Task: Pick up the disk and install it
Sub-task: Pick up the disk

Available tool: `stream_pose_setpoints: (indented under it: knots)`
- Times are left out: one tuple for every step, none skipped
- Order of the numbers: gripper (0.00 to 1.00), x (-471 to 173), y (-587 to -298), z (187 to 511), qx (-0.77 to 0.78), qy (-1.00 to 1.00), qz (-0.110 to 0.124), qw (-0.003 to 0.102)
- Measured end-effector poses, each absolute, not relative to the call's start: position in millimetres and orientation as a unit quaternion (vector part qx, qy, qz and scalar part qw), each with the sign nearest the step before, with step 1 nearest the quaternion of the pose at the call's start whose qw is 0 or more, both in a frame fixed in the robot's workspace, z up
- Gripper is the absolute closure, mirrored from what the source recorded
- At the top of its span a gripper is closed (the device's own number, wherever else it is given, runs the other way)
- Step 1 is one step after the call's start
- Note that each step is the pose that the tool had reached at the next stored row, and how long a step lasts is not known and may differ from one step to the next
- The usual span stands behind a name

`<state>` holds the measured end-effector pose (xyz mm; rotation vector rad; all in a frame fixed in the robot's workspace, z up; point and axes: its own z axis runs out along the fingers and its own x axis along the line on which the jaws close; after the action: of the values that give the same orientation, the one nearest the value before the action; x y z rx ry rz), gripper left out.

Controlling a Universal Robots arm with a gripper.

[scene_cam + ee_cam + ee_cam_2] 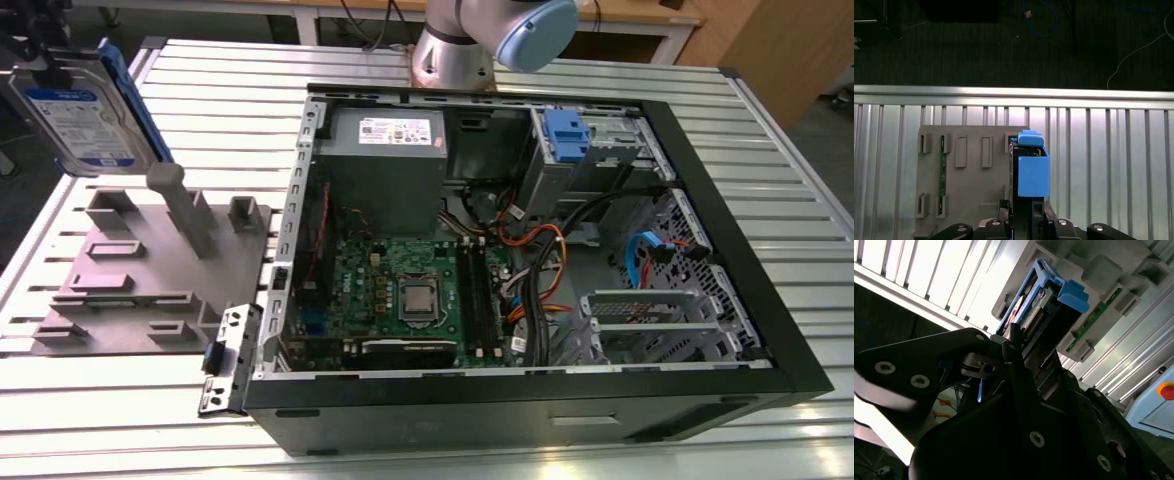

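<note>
1. Silver disk [80, 115] hangs above the grey fixture [160, 290] in the exterior view, well apart from the open computer case [534, 410]. I judge a weak hold could let it slip or tilt.
2. In the second wrist view, the gripper [1026, 352] jaws appear clamped on its flat faces.
3. In the first wrist view, it juts edge-on beyond the jaws, blue rail [1033, 172] foremost.

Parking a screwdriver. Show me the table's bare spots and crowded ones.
Free: silver slatted table at the exterior view's lower left, bordered by the grey slotted fixture block and the open black computer case; a strip at that view's right. Crowded: orange cables and green circuit board inside the case.
</note>
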<state>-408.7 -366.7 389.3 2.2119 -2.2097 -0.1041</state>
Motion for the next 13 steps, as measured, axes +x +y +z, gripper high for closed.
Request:
stream_pose_setpoints:
  knots:
    - [0.65,-408.7,-366.7,389.7,0.707,-0.706,-0.033,0.007]
    - [0.65,-408.7,-366.7,390.0,0.707,-0.706,-0.033,0.007]
    - [0.65,-408.6,-366.7,390.4,0.707,-0.706,-0.033,0.007]
    - [0.65,-408.6,-366.6,390.7,0.707,-0.706,-0.033,0.007]
    - [0.65,-408.6,-366.6,391.0,0.707,-0.706,-0.033,0.007]
    - [0.65,-408.6,-366.5,391.3,0.707,-0.706,-0.033,0.007]
    - [0.65,-408.7,-366.5,391.7,0.707,-0.706,-0.033,0.007]
    - [0.65,-408.7,-366.5,392.0,0.707,-0.706,-0.033,0.007]
    - [0.65,-408.7,-366.5,392.4,0.707,-0.706,-0.033,0.007]
    - [0.65,-408.7,-366.4,392.7,0.707,-0.706,-0.033,0.007]
    - [0.65,-408.6,-366.4,393.0,0.707,-0.706,-0.033,0.007]
    - [0.65,-408.6,-366.3,393.4,0.707,-0.706,-0.033,0.007]
    - [0.65,-408.7,-366.3,393.8,0.707,-0.706,-0.033,0.007]
